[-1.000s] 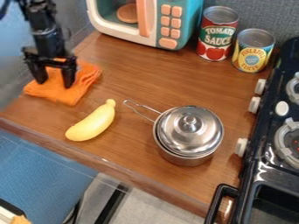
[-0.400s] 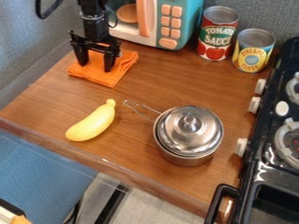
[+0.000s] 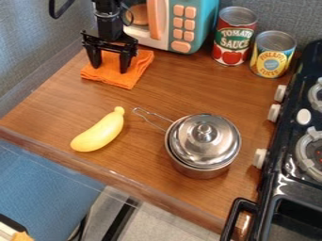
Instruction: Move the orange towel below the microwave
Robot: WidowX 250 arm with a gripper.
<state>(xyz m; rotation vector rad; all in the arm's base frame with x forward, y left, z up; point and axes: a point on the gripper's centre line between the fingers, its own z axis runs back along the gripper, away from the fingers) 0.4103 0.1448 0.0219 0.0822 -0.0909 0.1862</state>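
We have the tool (image 3: 110, 69) far left, fingers wide apart, tips down over the orange towel (image 3: 116, 80). Towel's flat on the counter (image 3: 189, 84), on the near side of the microwave (image 3: 210, 21). We see the banana (image 3: 100, 132) nearer, lidded pot (image 3: 196, 164) right of it.

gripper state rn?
Black two-finger gripper: open, fingers spread apart at the orange cloth towel, no fold visibly pinched between them.

Slanted view down over counter (image 3: 173, 87)
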